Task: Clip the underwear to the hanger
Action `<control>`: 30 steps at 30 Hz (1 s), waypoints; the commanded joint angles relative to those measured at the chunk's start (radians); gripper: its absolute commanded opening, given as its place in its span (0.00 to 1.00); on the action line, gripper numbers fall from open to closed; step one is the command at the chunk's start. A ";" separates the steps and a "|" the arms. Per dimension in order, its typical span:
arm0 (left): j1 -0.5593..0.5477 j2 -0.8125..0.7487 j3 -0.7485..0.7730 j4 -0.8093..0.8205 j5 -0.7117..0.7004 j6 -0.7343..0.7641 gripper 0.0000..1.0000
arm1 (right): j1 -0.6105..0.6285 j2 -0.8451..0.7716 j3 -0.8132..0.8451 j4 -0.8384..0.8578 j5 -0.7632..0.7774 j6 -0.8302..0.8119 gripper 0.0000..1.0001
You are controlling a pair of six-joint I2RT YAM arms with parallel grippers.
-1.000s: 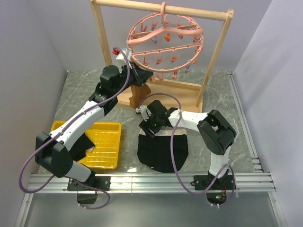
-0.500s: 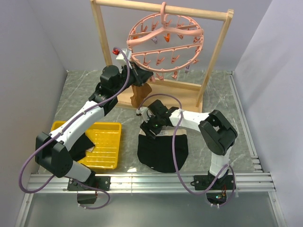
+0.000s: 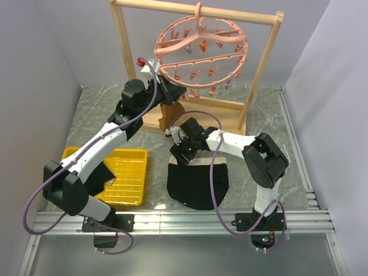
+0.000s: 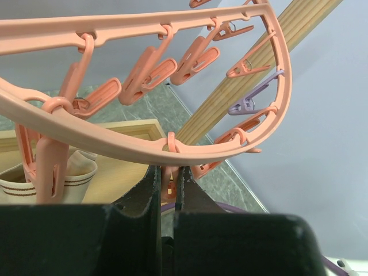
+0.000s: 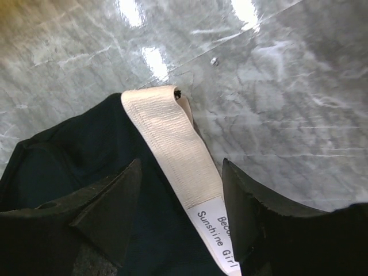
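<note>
Pale lilac walls close in a grey marbled table (image 3: 270, 121) on three sides. From above, there is bare room toward 3 o'clock and a strip at 9 o'clock. A wooden frame (image 3: 265, 57) stands across 12 o'clock, and from its top bar hangs the hanger (image 3: 201, 50), a pink ring crossed by bars and fringed with pegs. A yellow tray (image 3: 131, 172) sits at 8 o'clock near the front edge. The underwear (image 3: 198, 184) lies flat and black at about 6 o'clock, clear of the tray. The left pincer (image 3: 167, 92) is raised to the ring's 7 o'clock rim, just above a brown-and-cream garment (image 3: 168, 115). The right pincer (image 3: 182, 153) is low over the underwear's top edge.

From the left wrist, the hanger's rim (image 4: 144, 152) sweeps across the middle. The left pincer (image 4: 169, 179) has its jaws drawn almost together around a pink peg (image 4: 169, 185) hanging under that rim. A lilac peg (image 4: 248, 101) dangles at 2 o'clock before the frame's post.

From the right wrist, the right pincer (image 5: 181, 213) is spread wide, its dark fingers (image 5: 109, 207) either side of the cream waistband (image 5: 169, 144). The band lifts in a fold off the black cloth, with a white label (image 5: 221, 230) at 6 o'clock. I cannot tell whether the fingers touch the cloth. Bare table fills 12 to 3 o'clock.
</note>
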 commanded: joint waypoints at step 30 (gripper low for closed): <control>0.007 0.017 0.029 0.004 0.028 -0.021 0.00 | 0.067 -0.020 0.031 -0.079 0.162 -0.023 0.63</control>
